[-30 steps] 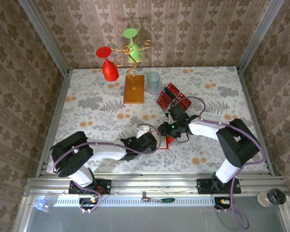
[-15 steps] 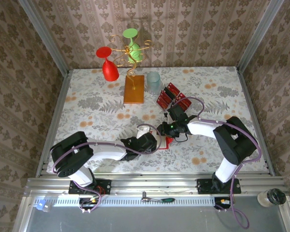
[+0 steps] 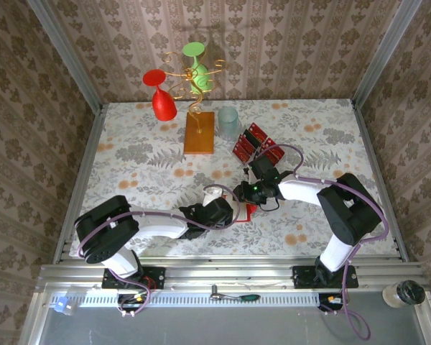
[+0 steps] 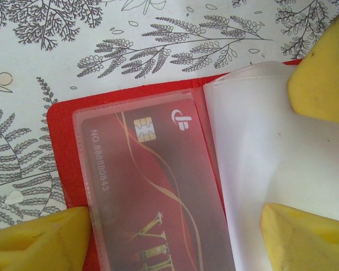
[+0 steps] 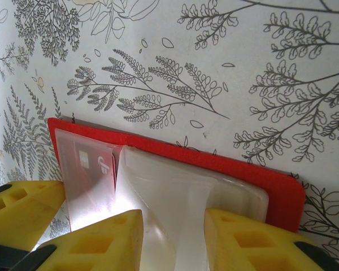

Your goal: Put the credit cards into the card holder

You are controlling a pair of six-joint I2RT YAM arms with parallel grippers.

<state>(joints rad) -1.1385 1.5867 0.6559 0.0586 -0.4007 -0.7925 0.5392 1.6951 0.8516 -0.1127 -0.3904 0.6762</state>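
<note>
**Card holder (image 4: 62, 147) lies open**

Nearest, the left hand (image 4: 169, 240) spreads open over the card holder, flat on the desk (image 3: 129, 165), one credit card (image 4: 152, 192) sleeved inside. Beyond, the right hand (image 5: 172, 240) straddles a raised clear sleeve (image 5: 169, 192); gripping or not, I cannot tell. Farther back stand spare cards (image 3: 242, 148).

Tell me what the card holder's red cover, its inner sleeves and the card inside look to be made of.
Card holder's red cover: matte, probably faux leather or soft plastic; flat, dull edge. Inner sleeves: clear flexible plastic film; glossy, see-through, creased. Card: likely rigid printed plastic, with a metallic chip.
</note>
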